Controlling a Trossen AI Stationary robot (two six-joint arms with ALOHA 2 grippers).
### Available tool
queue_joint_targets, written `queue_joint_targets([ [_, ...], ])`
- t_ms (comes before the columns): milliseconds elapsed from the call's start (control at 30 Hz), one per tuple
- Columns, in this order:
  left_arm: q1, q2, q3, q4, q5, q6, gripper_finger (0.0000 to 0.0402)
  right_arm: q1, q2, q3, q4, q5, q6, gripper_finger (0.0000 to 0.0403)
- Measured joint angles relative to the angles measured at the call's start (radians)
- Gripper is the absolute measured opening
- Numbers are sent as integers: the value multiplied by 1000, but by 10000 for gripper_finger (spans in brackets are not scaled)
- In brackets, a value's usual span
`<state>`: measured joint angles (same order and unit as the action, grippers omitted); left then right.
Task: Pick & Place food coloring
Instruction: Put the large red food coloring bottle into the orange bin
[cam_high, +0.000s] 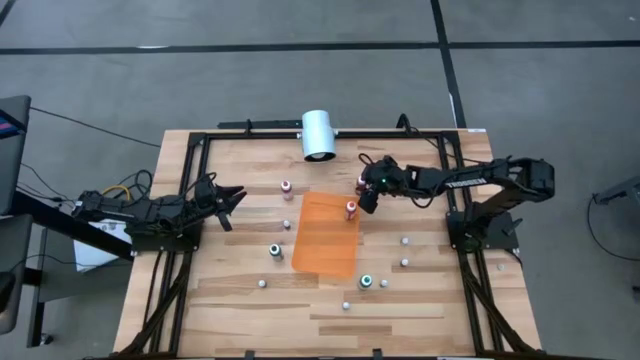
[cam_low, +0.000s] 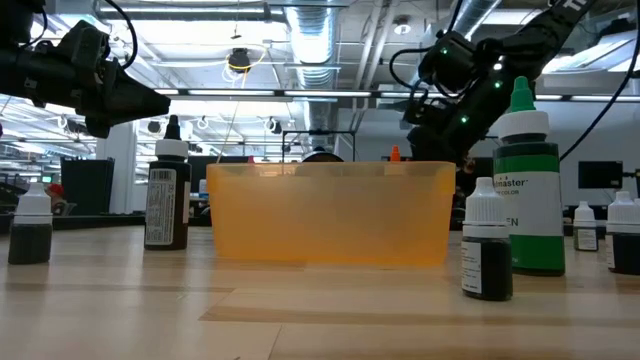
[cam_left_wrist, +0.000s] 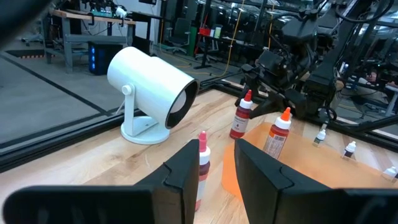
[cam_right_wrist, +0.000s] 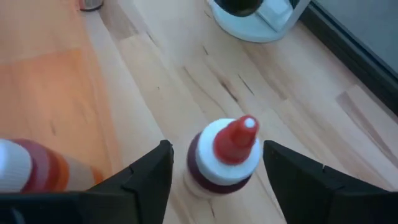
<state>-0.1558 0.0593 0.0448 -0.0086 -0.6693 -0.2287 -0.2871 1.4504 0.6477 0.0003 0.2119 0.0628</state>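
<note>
Small food coloring bottles stand upright on the wooden table around a deep orange tray (cam_high: 322, 235). A red-topped bottle (cam_right_wrist: 227, 158) stands by the tray's far right corner. My right gripper (cam_right_wrist: 217, 180) is open, slanting down over it with one finger on each side; no touch shows. Another red-topped bottle (cam_high: 351, 209) stands in the tray. A pink-topped one (cam_high: 287, 187) stands left of the tray, and teal-topped ones (cam_high: 275, 250) (cam_high: 366, 282) stand nearer the front. My left gripper (cam_high: 232, 203) waits level at the table's left, partly open and empty.
A white cylinder (cam_high: 319, 133) on a round foot stands at the far edge, behind the tray. Small whitish-capped bottles (cam_high: 405, 240) dot the right and near parts of the table. A black frame (cam_high: 190, 180) runs along the table's edges.
</note>
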Motion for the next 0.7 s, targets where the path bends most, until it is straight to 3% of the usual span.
queue_joint_targets([
  [333,0,0,0,0,0,0,93,-10,1,0,1,-2,16,121],
  [700,0,0,0,0,0,0,93,-13,1,82,-38,-5,28,140],
])
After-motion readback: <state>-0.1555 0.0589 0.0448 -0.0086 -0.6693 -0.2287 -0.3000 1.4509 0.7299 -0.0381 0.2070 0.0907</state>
